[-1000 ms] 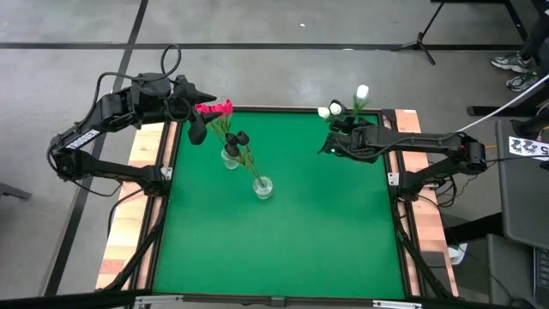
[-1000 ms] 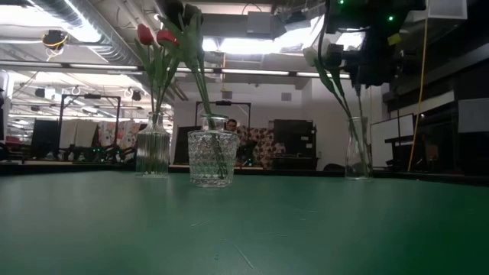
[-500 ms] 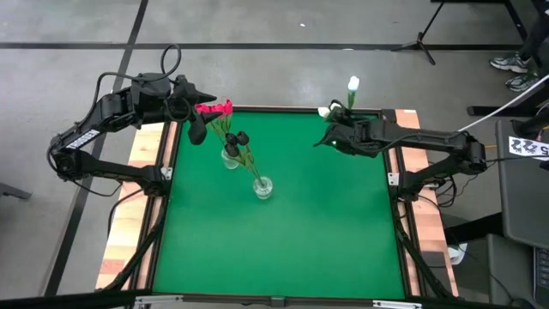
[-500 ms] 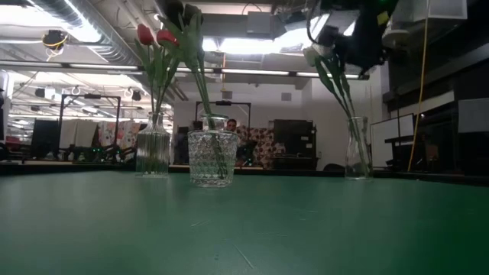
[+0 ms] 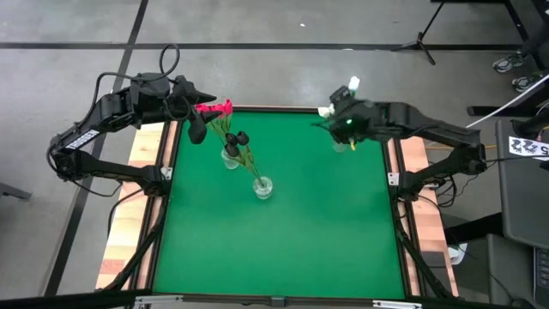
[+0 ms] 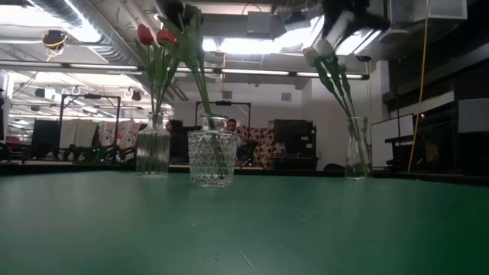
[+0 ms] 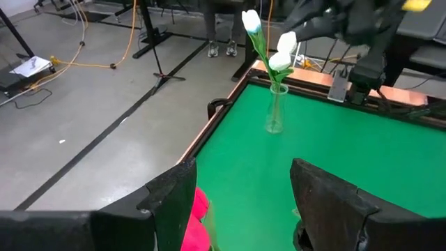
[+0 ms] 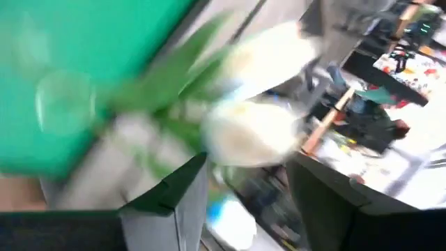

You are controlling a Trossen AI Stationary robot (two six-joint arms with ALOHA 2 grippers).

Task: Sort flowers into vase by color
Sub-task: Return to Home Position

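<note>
Pink-red tulips [image 5: 214, 109] stand in a ribbed vase [image 6: 153, 151] at the far left. Black tulips [image 5: 241, 138] stand in a cut-glass tumbler [image 6: 212, 157]. White tulips [image 7: 280, 52] stand with their stems in a slim glass vase [image 6: 357, 149] at the far right. My left gripper [image 5: 202, 110] is open and hangs over the pink-red heads [image 7: 197, 224], one finger on each side, touching nothing. My right gripper [image 5: 341, 120] is open and empty, high beside the white heads [image 8: 254, 129], which show blurred past its fingers.
The green mat [image 5: 283, 232] has a raised dark rim [image 5: 274, 109]. Wooden boards [image 5: 129, 223] flank it left and right. People and furniture [image 6: 229, 130] show in the room beyond the far edge.
My right gripper has risen from beside the white tulips' stems, swinging up and toward the far edge, to the top of the low view. The tallest white head has swayed a little to the left. My left gripper has kept still.
</note>
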